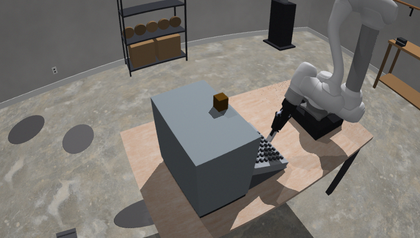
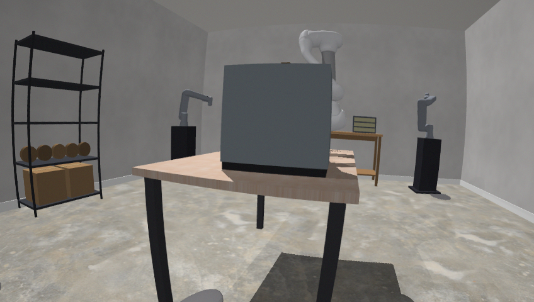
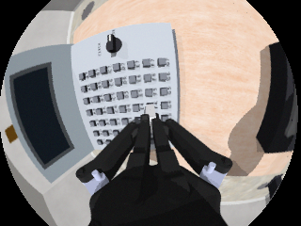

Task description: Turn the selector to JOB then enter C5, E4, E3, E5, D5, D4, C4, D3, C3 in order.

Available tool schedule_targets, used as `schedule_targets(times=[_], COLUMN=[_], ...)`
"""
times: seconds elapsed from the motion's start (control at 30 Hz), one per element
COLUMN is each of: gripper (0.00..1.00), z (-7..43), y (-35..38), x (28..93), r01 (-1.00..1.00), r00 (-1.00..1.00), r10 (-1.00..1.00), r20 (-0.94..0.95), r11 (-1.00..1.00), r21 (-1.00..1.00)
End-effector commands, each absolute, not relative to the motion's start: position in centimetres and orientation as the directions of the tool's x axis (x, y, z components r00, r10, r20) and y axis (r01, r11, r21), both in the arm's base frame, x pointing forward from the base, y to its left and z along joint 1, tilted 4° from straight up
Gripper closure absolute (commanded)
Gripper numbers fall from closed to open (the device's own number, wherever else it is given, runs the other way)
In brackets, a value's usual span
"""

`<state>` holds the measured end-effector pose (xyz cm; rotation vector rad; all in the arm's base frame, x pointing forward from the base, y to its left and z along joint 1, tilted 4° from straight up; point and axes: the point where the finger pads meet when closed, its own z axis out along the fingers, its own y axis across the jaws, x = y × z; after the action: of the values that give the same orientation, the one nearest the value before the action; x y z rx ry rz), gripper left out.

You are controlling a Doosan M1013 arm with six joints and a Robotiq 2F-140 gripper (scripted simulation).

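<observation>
The grey machine (image 1: 200, 141) stands on the wooden table, with a sloped keypad (image 3: 128, 90) on its front. In the wrist view the keypad shows rows of grey keys, none of them lit. The black selector knob (image 3: 113, 44) sits at the keypad's top left. My gripper (image 3: 150, 110) is shut on a pale stick. Its fingertips hang just above a key in a lower row, towards the right side of the keypad. The key names are too small to read. In the top view the gripper (image 1: 271, 135) points down at the keypad's far edge (image 1: 269, 153).
A small brown cube (image 1: 220, 101) sits on top of the machine. The dark screen (image 3: 38, 113) is left of the keypad. My arm's black base (image 1: 319, 122) stands on the table to the right. In the exterior view the machine body (image 2: 275, 117) hides the keypad.
</observation>
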<state>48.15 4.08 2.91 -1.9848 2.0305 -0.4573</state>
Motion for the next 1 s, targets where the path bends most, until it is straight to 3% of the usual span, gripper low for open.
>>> schedule_targets(times=[0.0, 0.43, 0.97], gripper=[1.00, 1.00, 1.00], z=[3.1, 3.5, 3.7], y=[4.1, 4.0, -2.7], x=[48.1, 47.9, 47.7], r01=[-0.916, -0.916, -0.916], r00=[-0.029, -0.029, -0.029], r10=[-0.999, -0.999, -0.999], r20=[0.030, 0.030, 0.030], r11=[0.015, 0.015, 0.015], r21=[-0.402, -0.402, -0.402])
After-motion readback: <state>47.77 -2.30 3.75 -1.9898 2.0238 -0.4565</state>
